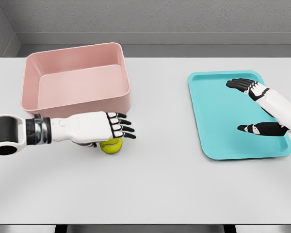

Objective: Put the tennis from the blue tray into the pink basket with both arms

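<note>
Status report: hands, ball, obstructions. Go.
Left hand on the ball at table level, grasp unconfirmed. Right hand open over the blue tray. Ball outside the pink basket, before its front wall.

There is just one camera, up on the robot's head. It looks down and forward at the white table (165,184), close enough to see the whole top and the grey wall (150,17) behind.

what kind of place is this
Probably a simulated tabletop test cell, not a lived-in room: a plain white table against bare grey walls, holding only a pink basket, a blue tray and a tennis ball.
</note>
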Controlling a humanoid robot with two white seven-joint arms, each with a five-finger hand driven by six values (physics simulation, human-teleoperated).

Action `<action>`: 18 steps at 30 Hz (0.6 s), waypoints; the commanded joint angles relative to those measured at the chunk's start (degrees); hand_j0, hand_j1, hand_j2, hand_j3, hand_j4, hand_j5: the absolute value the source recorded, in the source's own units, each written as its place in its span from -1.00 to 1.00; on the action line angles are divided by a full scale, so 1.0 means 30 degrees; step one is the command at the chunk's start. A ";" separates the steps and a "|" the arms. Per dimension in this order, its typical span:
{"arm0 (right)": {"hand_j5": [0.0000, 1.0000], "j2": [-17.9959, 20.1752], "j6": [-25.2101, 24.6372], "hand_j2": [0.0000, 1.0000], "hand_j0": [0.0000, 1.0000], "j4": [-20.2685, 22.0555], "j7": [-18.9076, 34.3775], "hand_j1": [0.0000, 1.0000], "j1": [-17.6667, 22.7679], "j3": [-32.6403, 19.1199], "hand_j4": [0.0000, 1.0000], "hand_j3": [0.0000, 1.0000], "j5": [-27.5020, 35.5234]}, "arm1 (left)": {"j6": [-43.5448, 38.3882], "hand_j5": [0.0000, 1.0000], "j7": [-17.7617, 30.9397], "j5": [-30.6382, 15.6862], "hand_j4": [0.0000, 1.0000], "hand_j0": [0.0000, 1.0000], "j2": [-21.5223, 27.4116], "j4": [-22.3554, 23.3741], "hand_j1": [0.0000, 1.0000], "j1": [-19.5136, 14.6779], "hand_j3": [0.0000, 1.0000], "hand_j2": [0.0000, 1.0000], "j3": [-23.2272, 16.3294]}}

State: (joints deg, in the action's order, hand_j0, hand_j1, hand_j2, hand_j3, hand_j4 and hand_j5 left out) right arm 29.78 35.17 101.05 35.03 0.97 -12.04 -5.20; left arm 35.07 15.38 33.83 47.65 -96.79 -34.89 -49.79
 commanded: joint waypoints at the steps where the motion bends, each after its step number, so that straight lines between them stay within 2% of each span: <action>1: 1.00 0.0006 -0.0055 1.00 1.00 0.0006 -0.0010 1.00 0.0000 0.0000 1.00 1.00 0.0150 | -0.0023 1.00 0.0000 -0.0115 1.00 1.00 -0.0062 0.0095 1.00 0.0029 1.00 1.00 -0.0189; 11: 1.00 0.0006 -0.0055 1.00 1.00 -0.0023 -0.0010 1.00 0.0000 -0.0001 1.00 1.00 0.0091 | -0.0023 1.00 0.0146 -0.0115 1.00 1.00 -0.0091 0.0124 1.00 0.0059 1.00 1.00 -0.0483; 18: 1.00 0.0006 -0.0055 1.00 1.00 -0.0052 -0.0010 1.00 0.0000 -0.0001 1.00 1.00 0.0091 | -0.0023 1.00 0.0117 -0.0144 1.00 1.00 -0.0091 0.0681 1.00 0.0088 1.00 1.00 -0.0629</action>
State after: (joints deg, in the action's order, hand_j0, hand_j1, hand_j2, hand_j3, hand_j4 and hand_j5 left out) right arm 29.75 35.16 100.90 35.03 0.97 -12.03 -5.38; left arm 35.07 15.82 33.76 47.34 -95.06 -34.54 -51.65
